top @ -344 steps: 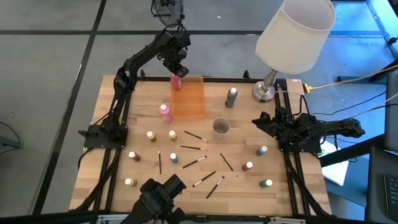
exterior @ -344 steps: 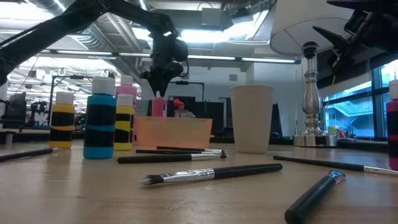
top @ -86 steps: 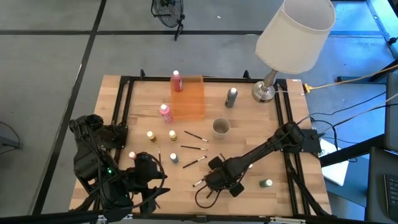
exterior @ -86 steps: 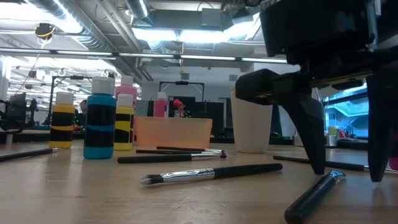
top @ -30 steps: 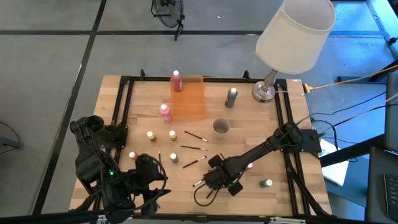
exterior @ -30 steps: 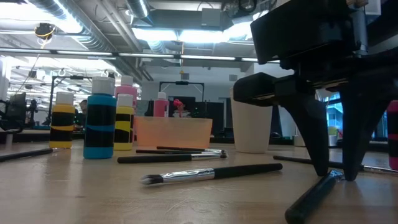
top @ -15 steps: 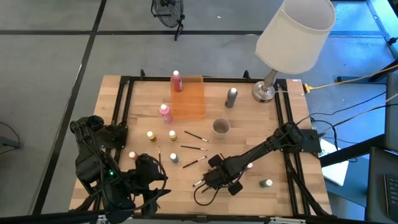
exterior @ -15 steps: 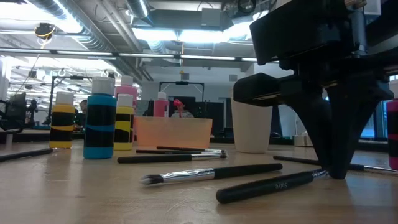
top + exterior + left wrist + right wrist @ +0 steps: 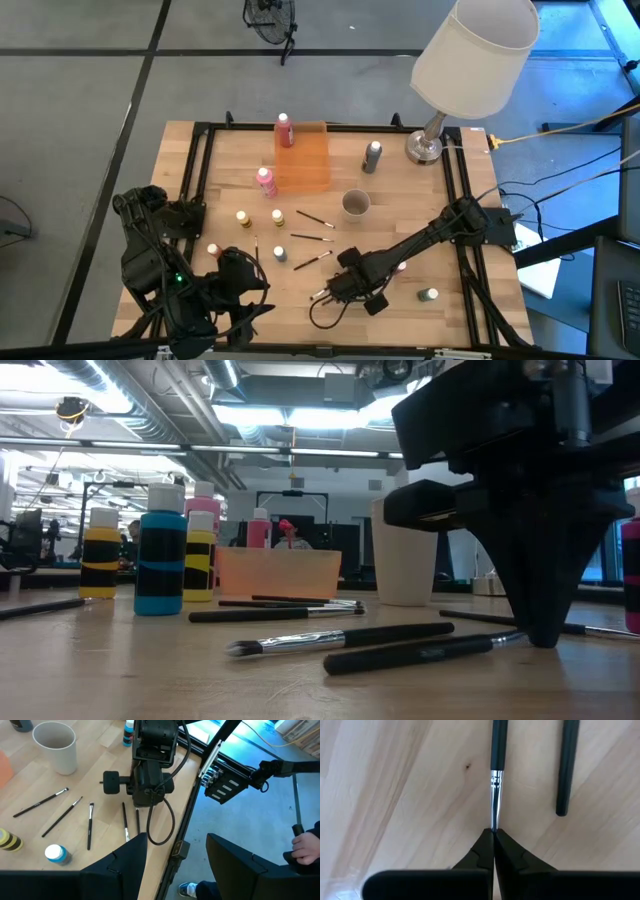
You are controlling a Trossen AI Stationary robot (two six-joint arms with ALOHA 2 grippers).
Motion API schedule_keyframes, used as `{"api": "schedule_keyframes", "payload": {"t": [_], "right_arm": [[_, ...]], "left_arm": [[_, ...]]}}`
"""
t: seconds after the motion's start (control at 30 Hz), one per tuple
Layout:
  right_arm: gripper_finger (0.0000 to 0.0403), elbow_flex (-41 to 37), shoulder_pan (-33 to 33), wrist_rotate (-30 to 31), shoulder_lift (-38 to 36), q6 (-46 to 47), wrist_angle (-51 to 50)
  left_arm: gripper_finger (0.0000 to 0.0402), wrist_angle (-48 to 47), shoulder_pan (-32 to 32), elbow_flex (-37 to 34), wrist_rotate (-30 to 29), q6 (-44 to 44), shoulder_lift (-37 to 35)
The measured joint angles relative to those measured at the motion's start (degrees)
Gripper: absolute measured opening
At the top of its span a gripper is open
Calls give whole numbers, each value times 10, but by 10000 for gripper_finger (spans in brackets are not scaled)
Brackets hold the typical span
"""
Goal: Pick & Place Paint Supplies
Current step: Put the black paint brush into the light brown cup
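1. Now that the right gripper (image 9: 493, 836) has pressed its two fingers together on the pale bristle end of a paintbrush (image 9: 496, 775), we see them fully closed, with the metal ferrule and dark handle running straight out ahead of the fingertips.
2. Compared with a second ago in the low view, the same paintbrush (image 9: 420, 651) has swung round on the wood: it lay pointing toward the camera and now lies nearly side-on, its tip pinched under the right gripper (image 9: 540, 635) and its handle trailing away from the fingers along the table (image 9: 150, 680).
3. We judge the grasp made but the lift not begun, since the handle rests on the table; held so near the tip, the brush may pivot or slip when raised.
4. A second paintbrush (image 9: 566, 765) lies just beside the held one, apart from the fingers.
5. The left gripper (image 9: 175, 862) waits at the table's near-left corner, fingers partly open and empty.
6. Of the other supplies, a pink bottle (image 9: 285, 131) already stands in the orange tray (image 9: 303, 165), well away from the working fingers; the rest remain scattered.
7. Pale lettering shows on the held handle in the low view, but we cannot read it; no other writing is legible.
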Motion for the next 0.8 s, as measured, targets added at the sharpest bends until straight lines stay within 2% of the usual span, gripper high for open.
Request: {"api": "schedule_keyframes", "payload": {"t": [0.23, 0.8], "right_arm": [[1, 12, 0, 0, -2, 60, -11], [0, 102, 8, -2, 0, 84, -151]], "left_arm": [[200, 0, 0, 0, 0, 0, 0], [200, 0, 0, 0, 13, -1, 0]]}}
